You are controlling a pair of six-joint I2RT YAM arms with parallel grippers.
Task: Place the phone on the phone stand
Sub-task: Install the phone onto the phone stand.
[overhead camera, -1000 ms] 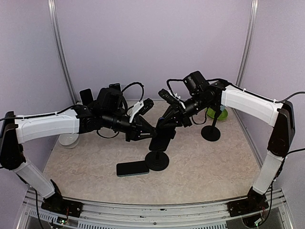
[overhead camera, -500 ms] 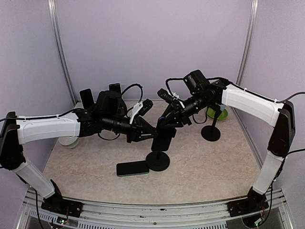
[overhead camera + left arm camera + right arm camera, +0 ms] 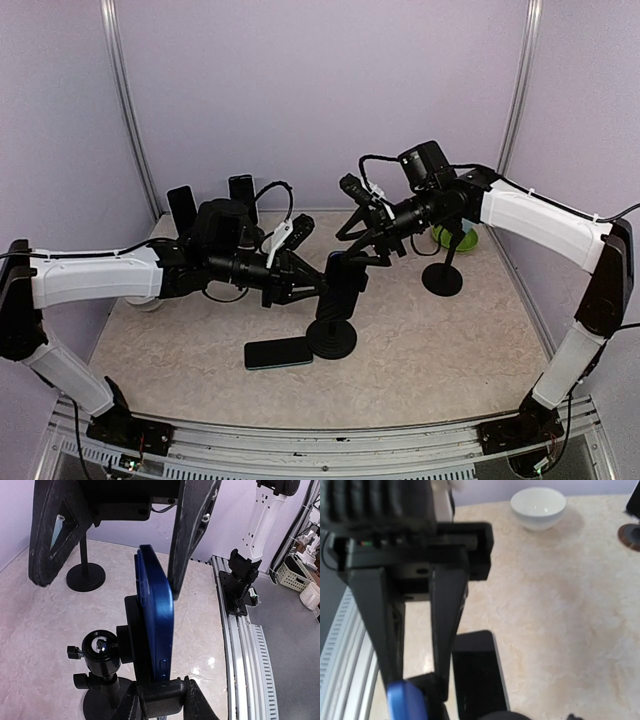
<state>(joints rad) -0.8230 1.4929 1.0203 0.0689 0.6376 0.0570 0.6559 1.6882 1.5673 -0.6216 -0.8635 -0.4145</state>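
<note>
Left gripper (image 3: 308,287): jaws closed on the clamp of the centre stand, one finger (image 3: 192,535) just beside the side edge of the phone (image 3: 156,625). The blue phone stands upright, side edges in the clamp of the centre stand (image 3: 331,340). Second phone (image 3: 278,352) lies flat on the table (image 3: 450,350), just beside the stand's base. Right gripper (image 3: 358,243) hangs just above the phone, jaws wide, holding nothing
</note>
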